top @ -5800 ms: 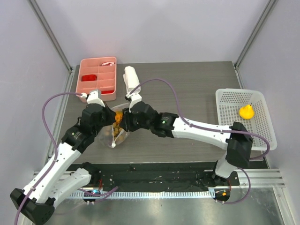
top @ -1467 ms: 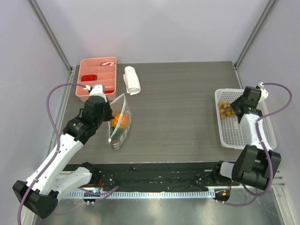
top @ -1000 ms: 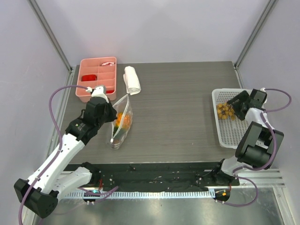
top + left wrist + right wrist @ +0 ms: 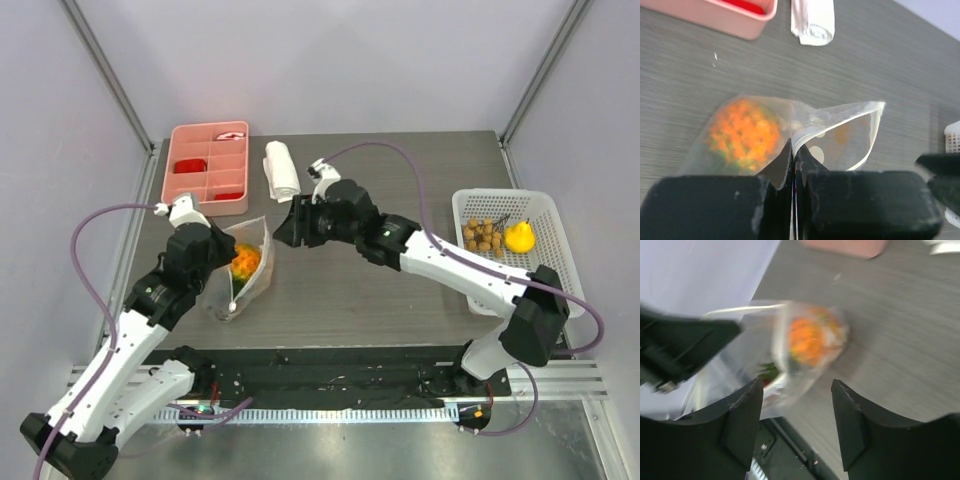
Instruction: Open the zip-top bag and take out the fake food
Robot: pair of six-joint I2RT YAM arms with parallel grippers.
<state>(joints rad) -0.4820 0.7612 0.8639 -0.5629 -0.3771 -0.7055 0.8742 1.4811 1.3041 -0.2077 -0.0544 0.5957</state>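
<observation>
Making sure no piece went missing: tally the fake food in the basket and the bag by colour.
Yellow: 1, pear in the white basket
Brown: 1, ball cluster in the white basket
Orange: 1, spiky fruit inside the zip-top bag
Total: 3

No legible text, no labels or brand marks, no numbers or signs anywhere

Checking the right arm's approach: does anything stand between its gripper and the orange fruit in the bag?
No separate object does. The right gripper faces the zip-top bag, whose mouth the left gripper pinches open; only clear plastic surrounds the orange spiky fruit.
</observation>
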